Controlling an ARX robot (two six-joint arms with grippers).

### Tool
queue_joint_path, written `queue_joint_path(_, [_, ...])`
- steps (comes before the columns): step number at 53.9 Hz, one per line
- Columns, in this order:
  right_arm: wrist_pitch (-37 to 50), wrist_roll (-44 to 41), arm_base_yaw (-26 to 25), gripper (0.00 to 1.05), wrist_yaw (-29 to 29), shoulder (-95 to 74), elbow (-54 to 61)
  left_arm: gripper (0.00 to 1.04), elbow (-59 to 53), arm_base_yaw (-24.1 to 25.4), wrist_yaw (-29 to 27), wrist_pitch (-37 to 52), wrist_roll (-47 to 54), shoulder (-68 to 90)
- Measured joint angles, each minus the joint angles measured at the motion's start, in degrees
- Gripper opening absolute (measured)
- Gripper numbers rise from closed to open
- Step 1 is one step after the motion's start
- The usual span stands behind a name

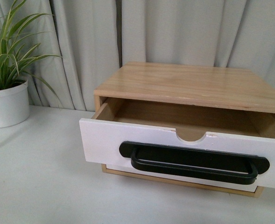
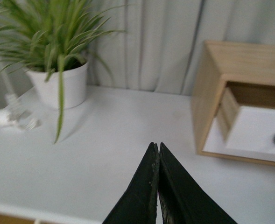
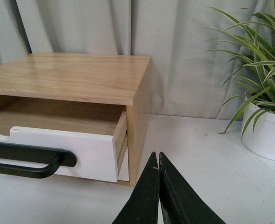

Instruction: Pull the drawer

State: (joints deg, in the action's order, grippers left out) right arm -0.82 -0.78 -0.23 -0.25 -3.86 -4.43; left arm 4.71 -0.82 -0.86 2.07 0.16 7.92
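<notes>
Both hands, left hand (image 2: pixel 156 148) and right hand (image 3: pixel 158 157), pressed together, hover apparently clear of the pulled-out drawer (image 1: pixel 184 154).

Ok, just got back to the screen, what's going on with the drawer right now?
The white-fronted drawer with the long black bar handle stands partly pulled out of the light wooden cabinet, its wood interior showing. Nothing is touching it: the left gripper and right gripper both hang over the white table with jaws closed and empty, apart from the handle. A white potted green plant sits beside the cabinet.
</notes>
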Motion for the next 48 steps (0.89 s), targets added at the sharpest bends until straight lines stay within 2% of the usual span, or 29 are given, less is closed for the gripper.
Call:
queue_joint_path(3, [0.07, 0.02, 0.00, 0.01, 0.15, 0.35, 0.44, 0.04, -0.79, 0.52, 0.57, -2.27, -0.07, -3.63])
queue_joint_path(33, [0.61, 0.07, 0.02, 0.01, 0.13, 3.63, 4.04, 0.04, -4.13, 0.66, 0.76, -2.29, -0.11, -7.74])
queue_joint_path(35, [0.61, 0.02, 0.02, 0.02, 0.13, 3.63, 4.04, 0.08, -4.13, 0.66, 0.76, -2.29, -0.22, -7.74])
queue_joint_path(38, [0.61, 0.04, 0.02, 0.10, 0.15, 3.63, 4.04, 0.19, -4.13, 0.66, 0.76, -2.29, -0.24, -7.74])
queue_joint_path(48, [0.61, 0.04, 0.00, 0.48, 0.15, 3.65, 4.04, 0.55, -4.13, 0.66, 0.76, -2.29, -0.24, -7.74])
